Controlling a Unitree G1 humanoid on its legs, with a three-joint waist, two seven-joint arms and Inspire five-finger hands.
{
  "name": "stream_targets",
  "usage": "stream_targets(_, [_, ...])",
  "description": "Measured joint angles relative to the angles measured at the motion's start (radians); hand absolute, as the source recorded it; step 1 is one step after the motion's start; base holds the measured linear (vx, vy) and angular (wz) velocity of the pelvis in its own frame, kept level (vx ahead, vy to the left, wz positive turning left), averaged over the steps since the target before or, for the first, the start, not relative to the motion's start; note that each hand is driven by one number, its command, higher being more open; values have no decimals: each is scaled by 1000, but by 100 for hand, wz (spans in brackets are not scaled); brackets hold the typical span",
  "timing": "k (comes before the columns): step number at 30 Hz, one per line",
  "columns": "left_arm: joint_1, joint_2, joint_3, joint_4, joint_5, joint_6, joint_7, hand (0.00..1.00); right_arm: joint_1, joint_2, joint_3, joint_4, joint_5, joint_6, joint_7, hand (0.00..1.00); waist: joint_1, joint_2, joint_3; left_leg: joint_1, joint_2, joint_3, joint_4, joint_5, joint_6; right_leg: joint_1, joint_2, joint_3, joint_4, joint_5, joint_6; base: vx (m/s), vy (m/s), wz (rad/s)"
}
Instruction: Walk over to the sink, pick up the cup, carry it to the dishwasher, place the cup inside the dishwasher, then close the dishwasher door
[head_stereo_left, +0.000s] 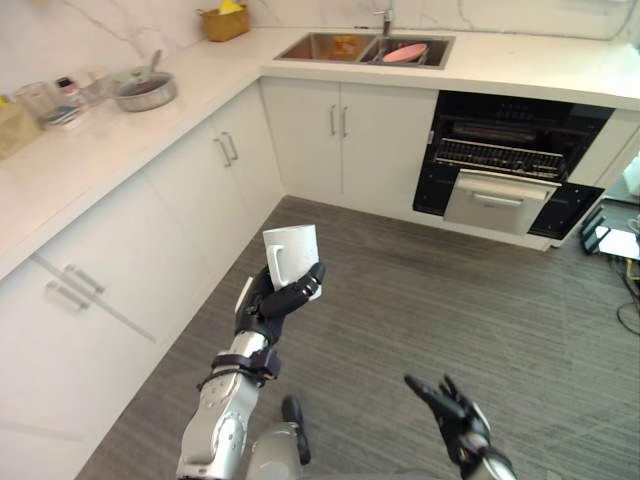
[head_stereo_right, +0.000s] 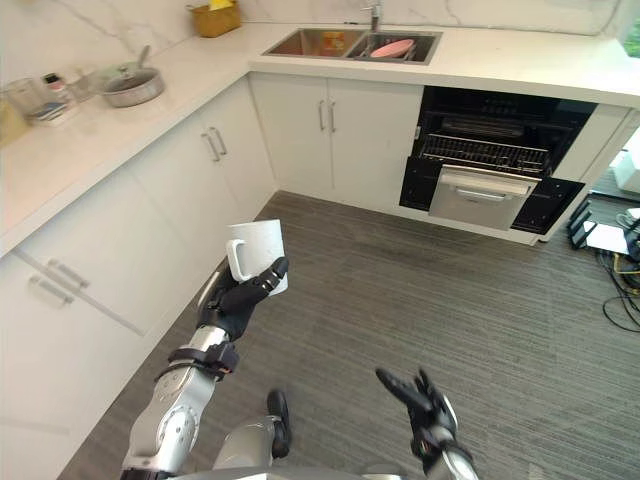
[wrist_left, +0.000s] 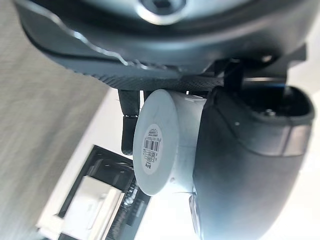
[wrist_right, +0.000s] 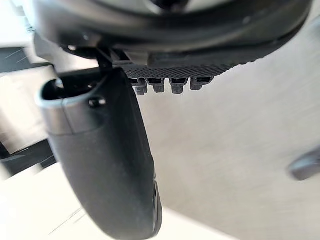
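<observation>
- Far out to the side of the left hand's fingers, a metal pan (head_stereo_left: 145, 92) sits on the white counter (head_stereo_left: 100, 150), with a few clear containers (head_stereo_left: 45, 102) just beside it.
- Further along that counter, in the corner, stands a small woven basket (head_stereo_left: 224, 22) with something yellow in it.
- The left hand (head_stereo_left: 268, 305) is raised over the grey floor (head_stereo_left: 400, 300). Its fingers (head_stereo_left: 303, 285) are curled round the white cup (head_stereo_left: 290, 250).
- The cup is roughly upright with its mouth up, and its handle juts out just above the wrapped fingers. From the left wrist, its round base (wrist_left: 156, 150), bearing a barcode sticker, shows clamped between fingers and thumb (wrist_left: 245, 165).
- Well beyond those fingertips, the sink (head_stereo_left: 312, 46) is set into the back counter. A pink dish (head_stereo_left: 404, 53) lies in its right basin; it may be a plate or a bowl, I cannot tell from here.
- The right hand (head_stereo_left: 460, 420) hangs low with its fingers spread straight, holding nothing, well apart from the cup.
- Far past the right hand's fingertips, the dishwasher (head_stereo_left: 520, 110) stands open under the counter. Its wire rack (head_stereo_left: 497, 158) is showing, with a pale front panel (head_stereo_left: 497, 200) below it.
</observation>
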Motion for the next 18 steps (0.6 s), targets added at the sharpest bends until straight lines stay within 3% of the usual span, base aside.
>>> stream_targets(2, [0,5,23,0,20,-21,-4,0,-4,-3,-10,-141,-1,-40,-46,100,-8,-28,-13,0,-62,48,111,-70,112,-55,-93,23,171,8,14,556,578,-28])
stream_targets(3, [-3,6,29,0,20,-25,-4,0,-5,-2,-18,-180,-1,-42,-59,100,-9,-37,-18,9,-84,70,109,-83,131,-79,-123,26,219,23,32,559,539,-31])
stream_targets(4, [-15,6,35,0,20,-32,-4,0,-14,-1,-36,-251,-1,-42,-83,100,-9,-47,-20,37,-127,102,98,-110,153,-131,-179,24,330,76,57,369,322,-26])
stream_targets(5, [-21,7,37,0,20,-34,-4,0,-21,2,-46,-276,0,-41,-92,100,-9,-53,-16,62,-146,121,88,-121,161,-160,-209,20,396,116,62,421,361,-40])
stream_targets(7, [-28,12,27,-2,29,-38,-6,0,-24,27,-67,-318,-2,-40,-111,100,-29,-63,-12,192,-200,141,44,-178,211,-266,-299,-32,669,319,32,371,274,-28])
stream_targets(8, [-29,13,24,-3,29,-38,-6,0,-20,35,-66,-318,-2,-39,-111,100,-36,-61,-12,222,-200,137,34,-191,217,-301,-294,-45,749,290,14,329,200,-12])
stream_targets(9, [-31,13,18,-3,30,-43,-6,0,-5,56,-64,-319,-4,-37,-110,100,-49,-60,-13,286,-194,134,-4,-203,221,-373,-268,-77,869,214,-24,312,147,-12])
stream_targets(10, [-35,12,16,-3,36,-51,-6,0,18,80,-64,-335,-4,-36,-109,100,-60,-59,-12,348,-186,133,-50,-207,217,-437,-221,-121,902,158,-30,315,125,-13])
stream_targets(11, [-39,12,13,-3,37,-56,-6,0,32,90,-64,-350,-3,-36,-109,100,-64,-59,-12,372,-182,133,-70,-210,212,-469,-195,-142,894,133,-33,390,77,-11])
stream_targets(12, [-52,12,9,-2,37,-61,-6,0,62,108,-64,-401,-3,-28,-109,100,-77,-56,-10,425,-169,135,-107,-223,201,-538,-136,-198,806,85,-32,331,37,-10])
stream_targets(13, [-56,12,11,-2,38,-62,-6,0,67,112,-64,-422,-3,-23,-110,100,-82,-52,-7,444,-159,139,-117,-231,195,-559,-113,-225,748,76,-34,339,21,-17])
stream_targets(15, [-70,13,22,-3,48,-63,-14,0,74,116,-64,-480,-4,-17,-109,100,-82,-41,-4,493,-130,174,-131,-262,170,-604,-51,-323,492,88,-29,389,20,-54])
stream_targets(16, [-75,16,40,-3,56,-70,-16,0,73,116,-57,-531,-4,-13,-107,100,-75,-44,-8,530,-121,219,-143,-285,139,-625,-8,-410,237,173,-23,504,34,-84])
stream_targets(18, [-70,20,55,-2,57,-71,-16,0,75,115,-51,-577,-5,-15,-100,100,-75,-67,-23,580,-148,242,-168,-312,113,-621,5,-497,38,281,-26,433,27,-61])
